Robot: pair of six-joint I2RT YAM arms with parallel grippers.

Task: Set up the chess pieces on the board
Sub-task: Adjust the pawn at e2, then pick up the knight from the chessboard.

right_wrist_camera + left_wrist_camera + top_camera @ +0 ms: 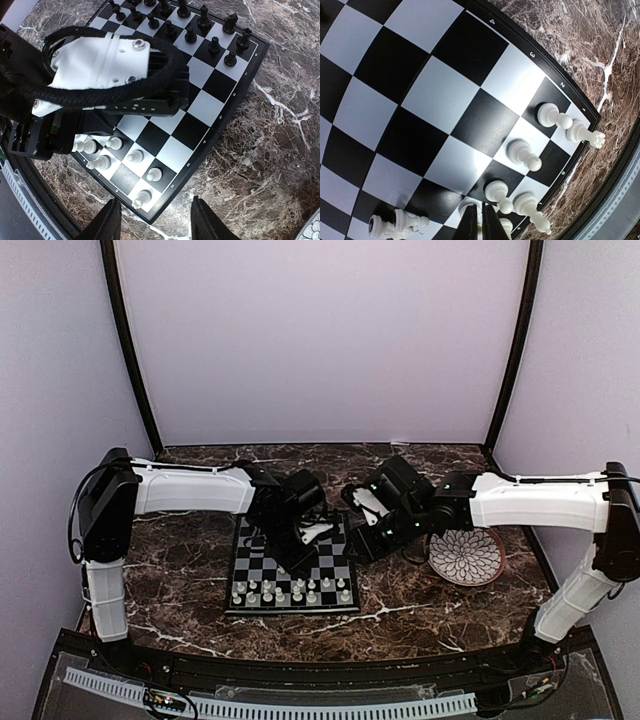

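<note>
Left gripper [480,225], nearly shut, load unclear, hangs over the board [435,90]; your white chess pieces [520,150] stand at the near end.

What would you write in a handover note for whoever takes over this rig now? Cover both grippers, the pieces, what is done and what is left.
Left gripper: low over the white end of the board, fingers nearly together; I cannot tell if it holds a piece.
Right gripper: open, empty, above the table by the board's corner.
Done: black pieces stand in two rows at the far end; white pieces in two rows at the near end.
Left: the back-row square beside the corner rook looks empty. Some white squares are hidden; check them.
</note>
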